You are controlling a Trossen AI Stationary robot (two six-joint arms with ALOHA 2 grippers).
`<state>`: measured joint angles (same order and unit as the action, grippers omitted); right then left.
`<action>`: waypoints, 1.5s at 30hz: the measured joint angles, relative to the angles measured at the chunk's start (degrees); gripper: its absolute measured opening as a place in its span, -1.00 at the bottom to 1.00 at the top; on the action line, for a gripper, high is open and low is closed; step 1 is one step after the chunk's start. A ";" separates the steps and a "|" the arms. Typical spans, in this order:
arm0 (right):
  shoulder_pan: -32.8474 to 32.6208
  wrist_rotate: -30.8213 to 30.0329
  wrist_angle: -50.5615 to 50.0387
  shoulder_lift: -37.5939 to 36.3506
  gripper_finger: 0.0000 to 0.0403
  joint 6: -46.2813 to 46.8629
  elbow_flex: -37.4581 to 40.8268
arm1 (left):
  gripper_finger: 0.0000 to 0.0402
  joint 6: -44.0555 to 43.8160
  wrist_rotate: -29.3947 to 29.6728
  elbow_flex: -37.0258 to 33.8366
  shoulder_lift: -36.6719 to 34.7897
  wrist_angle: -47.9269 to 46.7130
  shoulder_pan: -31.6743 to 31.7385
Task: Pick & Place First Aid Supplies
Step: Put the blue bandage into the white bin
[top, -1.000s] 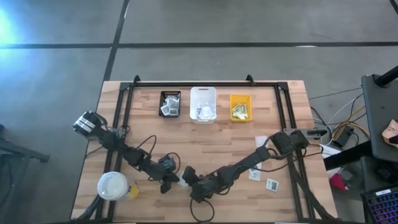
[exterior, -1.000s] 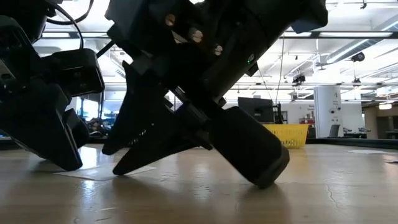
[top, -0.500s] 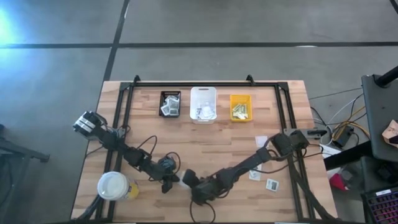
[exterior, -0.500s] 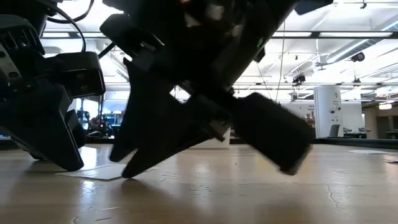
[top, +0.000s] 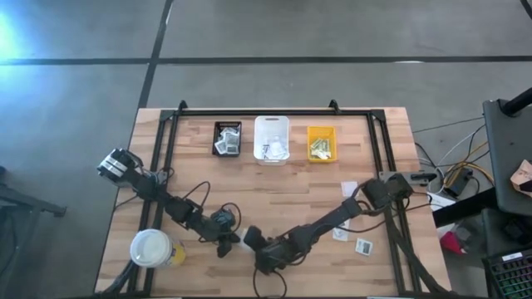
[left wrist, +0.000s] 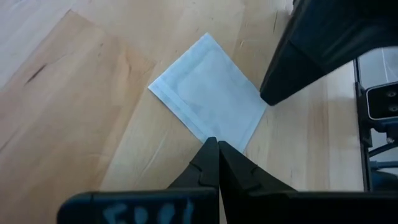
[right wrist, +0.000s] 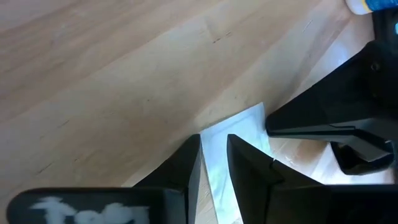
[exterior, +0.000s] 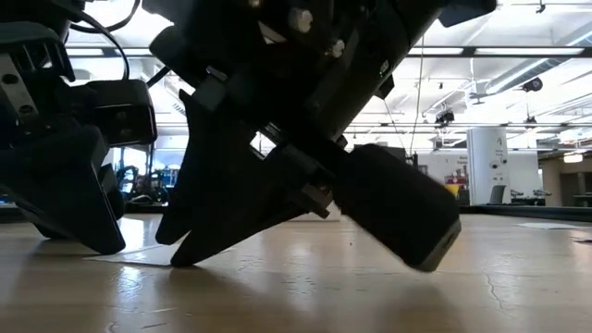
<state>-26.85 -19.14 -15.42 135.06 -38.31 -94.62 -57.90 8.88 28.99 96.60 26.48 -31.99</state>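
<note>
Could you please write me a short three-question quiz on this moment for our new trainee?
1. True or false: the left gripper is shut, its tips on the edge of a white packet lying flat on the table.
2. Which bin stands between the other two? A) black bin B) white bin C) yellow bin
3. Fill in: the right gripper has a ____ between its fingers, with the packet's edge there.

Key: 1 true; 2 B; 3 gap.
</note>
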 joint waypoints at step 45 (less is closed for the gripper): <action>-0.61 -8.78 -6.40 1.21 -0.70 13.24 -6.03 | -1.00 -7.42 -5.29 3.17 6.47 -5.58 0.22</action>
<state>-27.45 -27.92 -21.82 136.27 -25.08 -100.65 -65.32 3.59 32.16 103.07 20.90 -31.77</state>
